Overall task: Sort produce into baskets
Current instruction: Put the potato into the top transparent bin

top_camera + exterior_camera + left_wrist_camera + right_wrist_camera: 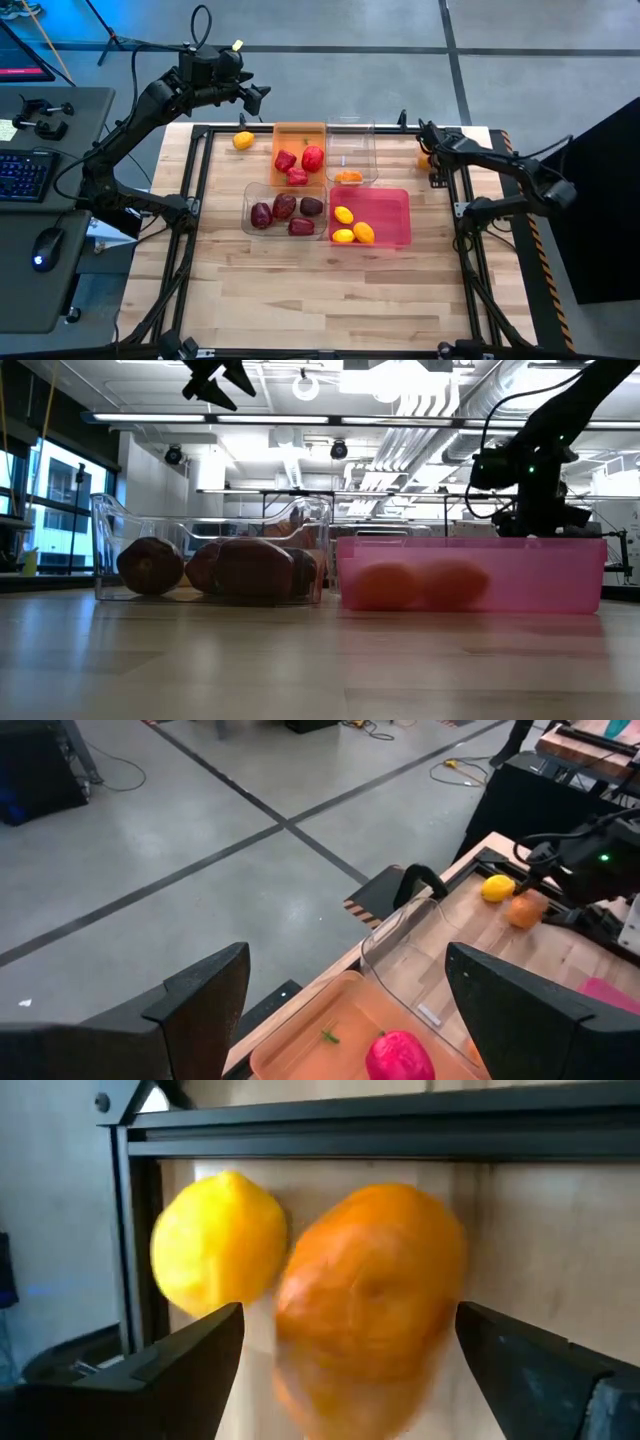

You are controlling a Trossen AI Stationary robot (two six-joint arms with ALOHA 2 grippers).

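- On the wooden tabletop [300, 290], nearest the front edge, sit a clear basket [285, 211] holding four dark maroon pieces [286, 212] and, just beside it, a pink basket [372, 218] with three yellow-orange pieces [352, 227].
- Behind them stand an orange basket [299, 153] with three pink-red pieces [298, 163] and a second clear basket [351, 152] holding one orange piece [349, 177].
- A yellow-orange fruit [243, 140] lies loose near the far left corner.
- The right end effector [340, 1345] is low at the far right edge — fingers apart, an orange fruit [365, 1305] between them, a yellow lemon [218, 1243] touching it.
- The left end effector [345, 1010] hangs high over the far edge beyond the orange basket, fingers apart, empty.
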